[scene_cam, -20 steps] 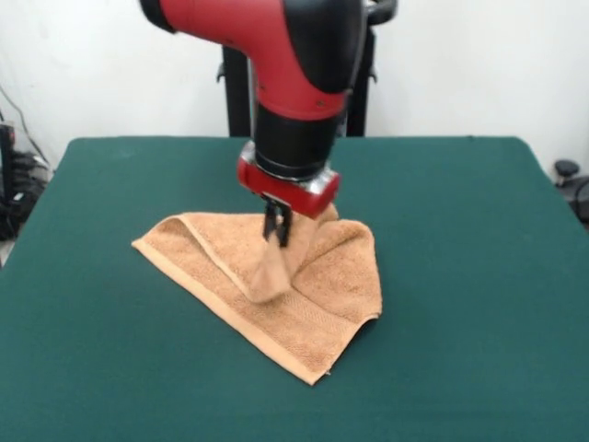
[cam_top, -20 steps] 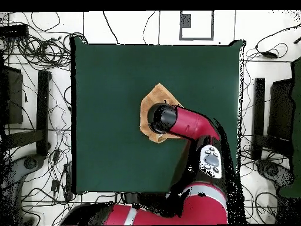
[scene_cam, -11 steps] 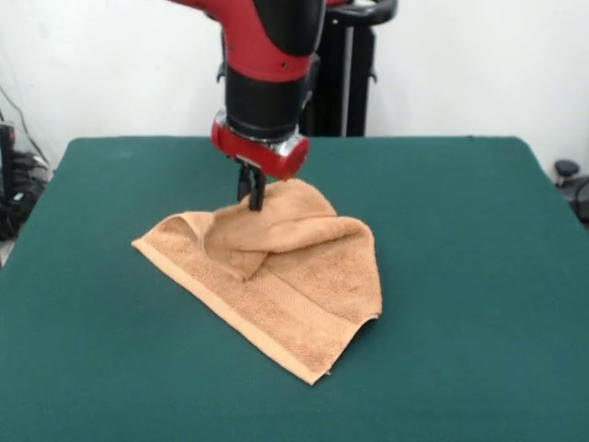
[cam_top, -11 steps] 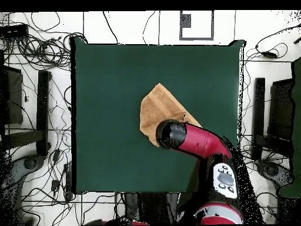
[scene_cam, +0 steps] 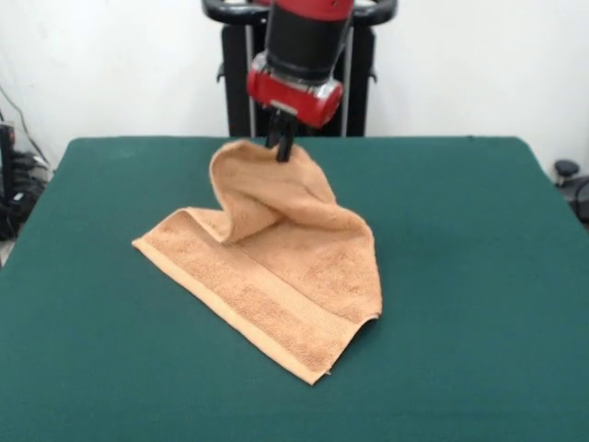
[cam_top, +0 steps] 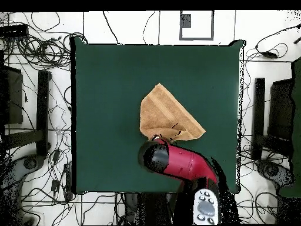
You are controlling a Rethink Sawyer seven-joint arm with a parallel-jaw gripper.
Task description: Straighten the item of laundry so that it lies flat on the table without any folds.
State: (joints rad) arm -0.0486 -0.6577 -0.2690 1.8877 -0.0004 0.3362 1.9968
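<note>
The gripper [scene_cam: 284,147] is clamped on a raised part of the towel [scene_cam: 276,276] — its dark tips pinch the cloth at the top of a peak that stands well above the green surface [scene_cam: 479,276]. From that pinch the fabric falls away in a hanging loop, curling over to the left and dropping into soft folds before it meets the part that lies down. The rest of the towel rests on the surface, spread toward the near side, with one corner pointing at the front edge and a hemmed border with a woven band running along its lower left side. It is not flat — a fold line crosses it where the lifted part begins.

From above, the towel [cam_top: 166,115] sits around the middle of the surface [cam_top: 106,88], a tan wedge with its narrow tip toward the far side from the robot. The red arm [cam_top: 176,165] reaches in from the robot's side and covers the towel's nearest edge, so the gripper itself is hidden there.
</note>
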